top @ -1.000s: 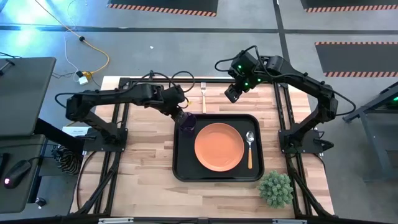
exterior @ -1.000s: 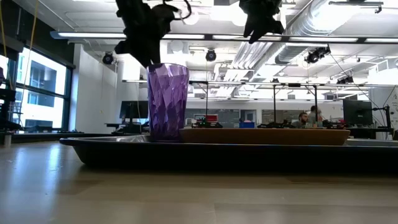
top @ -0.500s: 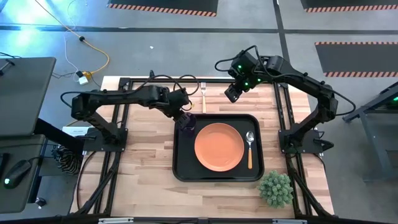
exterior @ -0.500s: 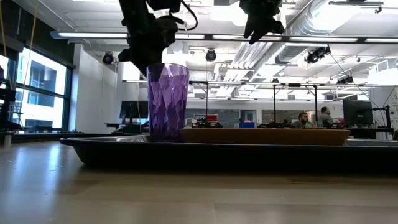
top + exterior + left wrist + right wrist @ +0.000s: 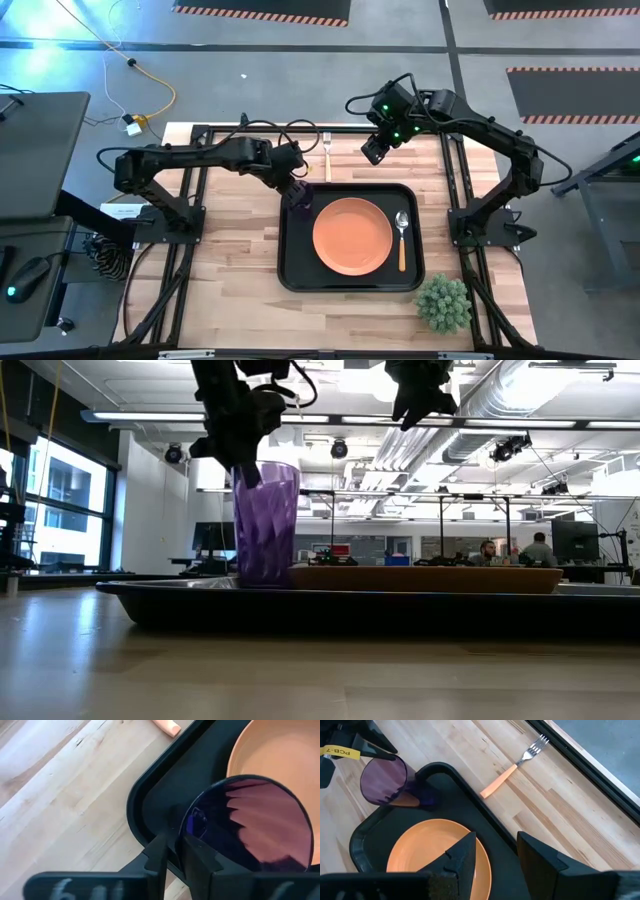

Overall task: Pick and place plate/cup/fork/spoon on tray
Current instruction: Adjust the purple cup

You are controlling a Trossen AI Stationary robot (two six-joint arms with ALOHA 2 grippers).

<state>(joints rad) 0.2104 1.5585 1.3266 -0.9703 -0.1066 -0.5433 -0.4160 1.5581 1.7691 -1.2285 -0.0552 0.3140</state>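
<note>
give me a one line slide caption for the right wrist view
Right tool hovers part open above the table; purple cup stands in the tray corner, fork outside.

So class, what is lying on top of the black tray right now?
On the tray: the plate, the spoon beside it, and the cup in a corner, with the left tool at its rim. The tray floor under them is hidden.

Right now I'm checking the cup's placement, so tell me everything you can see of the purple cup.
The cup is a small translucent purple tumbler with faceted walls, plastic by its look. It stands in the far left corner of the black tray, beside the orange plate, and leans slightly in the low view. It looks empty. The left claw is shut on its rim, one finger inside the wall and one outside.
</note>
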